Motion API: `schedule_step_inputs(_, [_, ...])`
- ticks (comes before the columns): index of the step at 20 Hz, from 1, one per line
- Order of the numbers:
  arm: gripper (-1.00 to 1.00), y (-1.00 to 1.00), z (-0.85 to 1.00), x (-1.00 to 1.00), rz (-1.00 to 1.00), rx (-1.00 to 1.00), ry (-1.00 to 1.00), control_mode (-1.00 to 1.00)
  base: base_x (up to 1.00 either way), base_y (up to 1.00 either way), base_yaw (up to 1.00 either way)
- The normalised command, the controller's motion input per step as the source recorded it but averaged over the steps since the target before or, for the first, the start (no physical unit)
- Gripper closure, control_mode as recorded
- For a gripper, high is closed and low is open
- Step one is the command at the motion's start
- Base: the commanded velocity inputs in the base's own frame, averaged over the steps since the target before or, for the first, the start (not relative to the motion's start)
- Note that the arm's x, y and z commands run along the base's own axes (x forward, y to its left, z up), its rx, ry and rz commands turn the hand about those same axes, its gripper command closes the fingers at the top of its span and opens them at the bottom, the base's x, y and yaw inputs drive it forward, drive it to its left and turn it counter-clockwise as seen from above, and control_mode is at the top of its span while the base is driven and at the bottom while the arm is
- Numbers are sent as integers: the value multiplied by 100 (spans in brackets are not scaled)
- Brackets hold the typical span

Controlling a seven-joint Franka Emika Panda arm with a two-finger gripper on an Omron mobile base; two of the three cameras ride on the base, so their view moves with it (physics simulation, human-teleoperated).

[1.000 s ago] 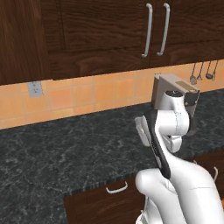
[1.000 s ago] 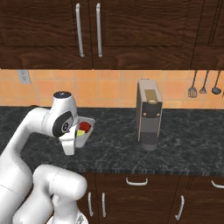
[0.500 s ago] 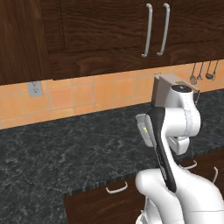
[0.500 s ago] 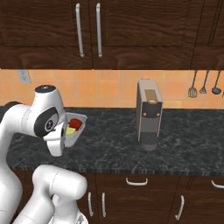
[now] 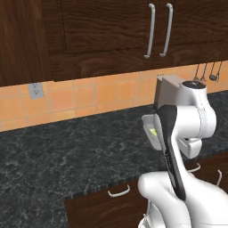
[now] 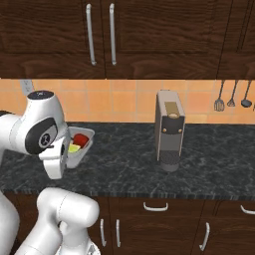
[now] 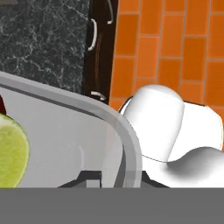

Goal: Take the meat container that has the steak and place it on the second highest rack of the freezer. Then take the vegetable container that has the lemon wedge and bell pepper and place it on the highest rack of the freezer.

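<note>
Gripper point(image 7: 111, 177) is clamped on the rim of the veg container point(image 6: 78, 148), jaws nearly together on its wall. You're carrying it clear of the counter point(image 6: 199, 169), tucked against the arm's left side. Lemon wedge point(image 6: 74, 148) and bell pepper point(image 6: 81, 139) sit inside; hand view shows the wedge point(image 7: 11, 151) against the tray wall point(image 7: 113, 131).

Over the last second the arm has drawn back with the tray while the cupboards point(image 6: 149, 35) and coffee machine point(image 6: 169, 130) hold position, so the base isn't driving. You're on the second leg, I'd judge: tray is in transit, and the freezer still has to be faced.

No readable brands, labels or writing anywhere; coffee machine panel is blank.
</note>
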Motion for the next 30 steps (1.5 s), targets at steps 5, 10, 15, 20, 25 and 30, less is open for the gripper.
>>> schedule_step_inputs(5, [100, 0, 4, -12, 0, 0, 0, 100, -14, -26, -4])
schedule_step_inputs(10, [100, 0, 0, 0, 0, 0, 0, 100, -13, -89, -45])
schedule_step_inputs(15, [100, 0, 0, 0, 0, 0, 0, 100, -1, -91, -69])
schedule_step_inputs(20, [100, 0, 0, 0, 0, 0, 0, 100, 0, -51, -82])
schedule_step_inputs(25, [100, 0, 0, 0, 0, 0, 0, 100, 0, -27, -89])
schedule_step_inputs(30, [100, 0, 0, 0, 0, 0, 0, 100, 0, -11, -89])
